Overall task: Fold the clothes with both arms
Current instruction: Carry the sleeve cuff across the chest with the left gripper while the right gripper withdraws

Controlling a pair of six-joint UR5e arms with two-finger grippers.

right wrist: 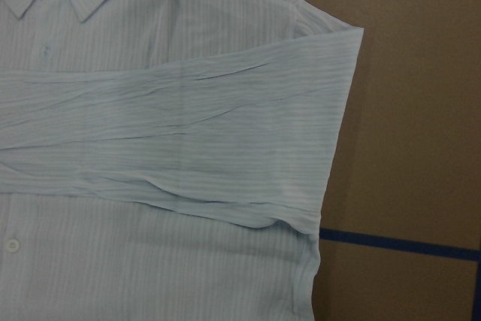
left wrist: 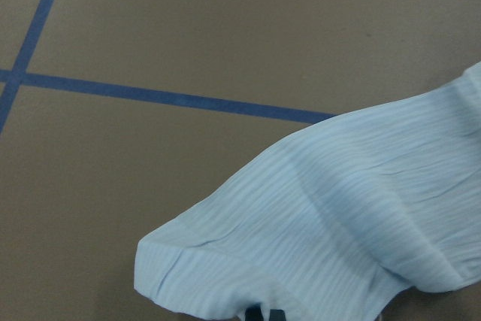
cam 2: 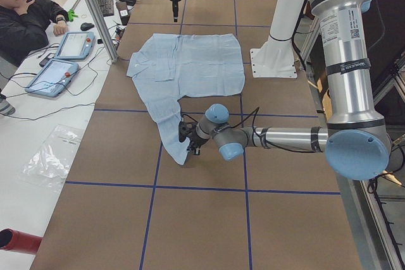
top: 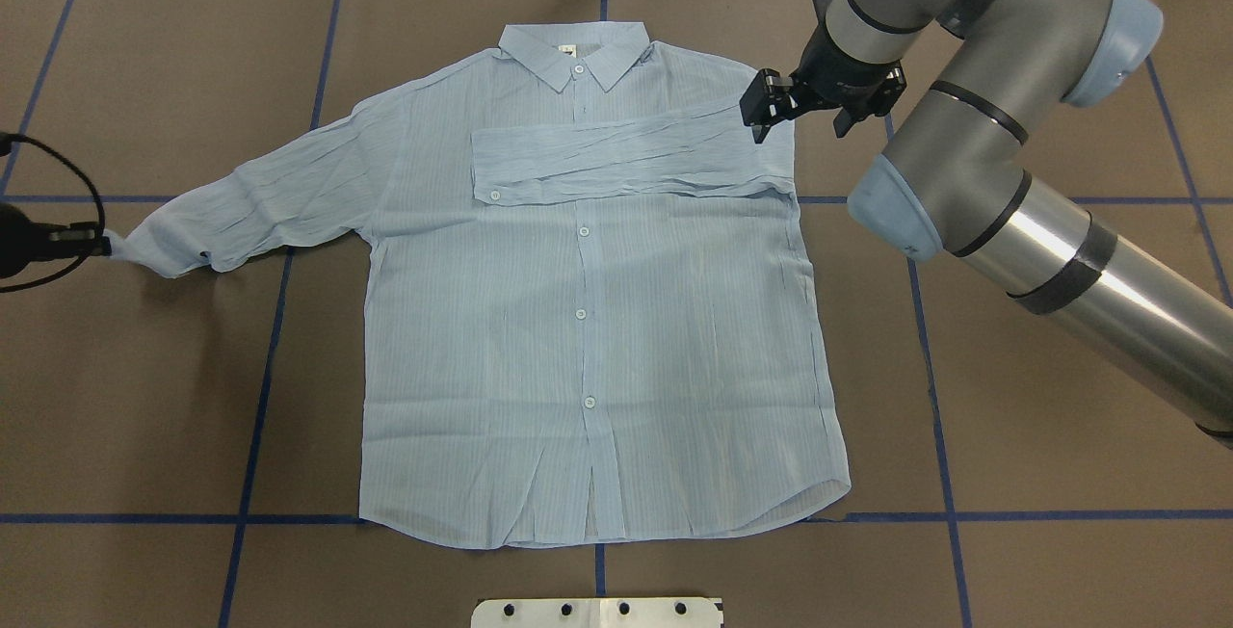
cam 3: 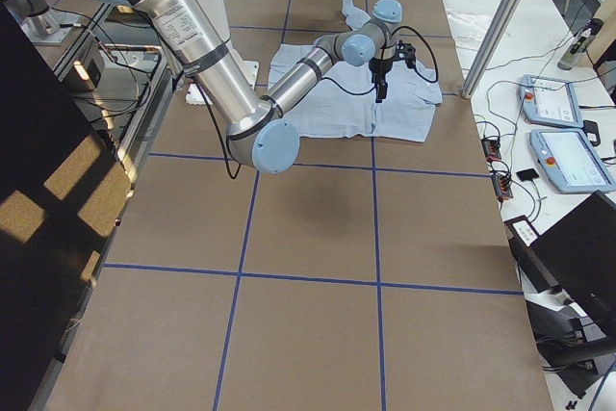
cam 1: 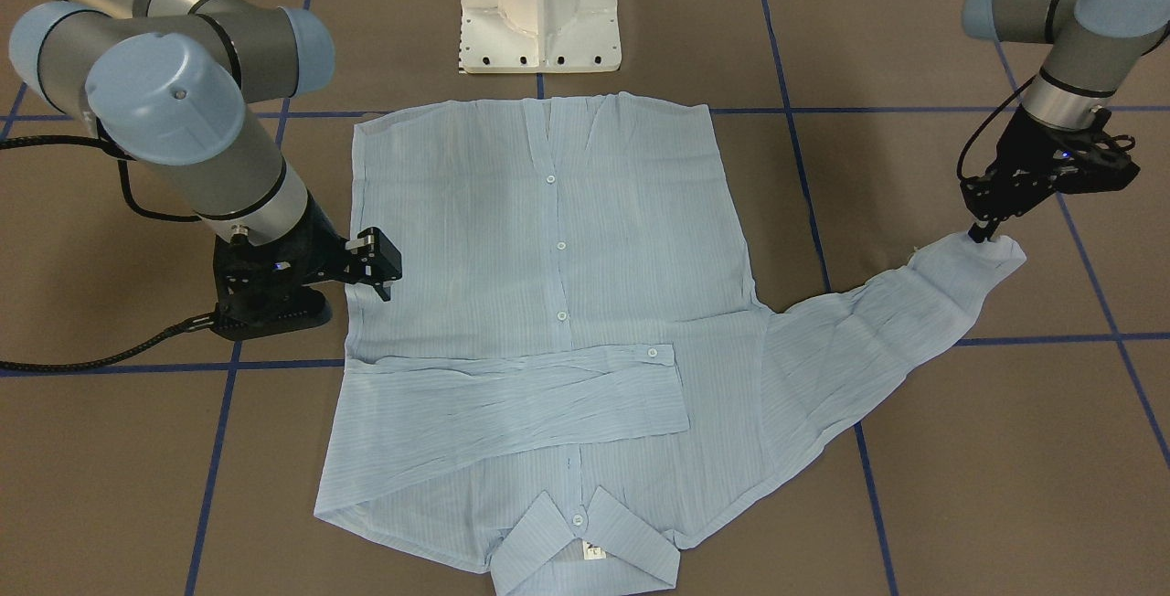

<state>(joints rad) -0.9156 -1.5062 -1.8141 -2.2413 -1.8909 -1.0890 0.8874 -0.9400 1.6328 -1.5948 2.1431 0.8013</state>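
Observation:
The light-blue striped shirt point(top: 588, 300) lies flat and front up on the brown table, collar point(top: 578, 55) at the far side. One sleeve point(top: 626, 161) is folded across the chest. The other sleeve point(top: 260, 204) stretches out sideways. My left gripper point(cam 1: 983, 232) is shut on that sleeve's cuff point(cam 1: 992, 258). It also shows at the overhead view's left edge point(top: 91, 241). My right gripper point(top: 800, 125) hovers open and empty over the shoulder edge beside the folded sleeve. It appears in the front view point(cam 1: 343, 294) too.
The white pedestal base point(cam 1: 539, 11) stands at the robot's side, just past the shirt's hem. Blue tape lines point(top: 279, 320) grid the brown table. A seated person point(cam 2: 25, 17) and two tablets point(cam 2: 63, 58) are beyond the collar side.

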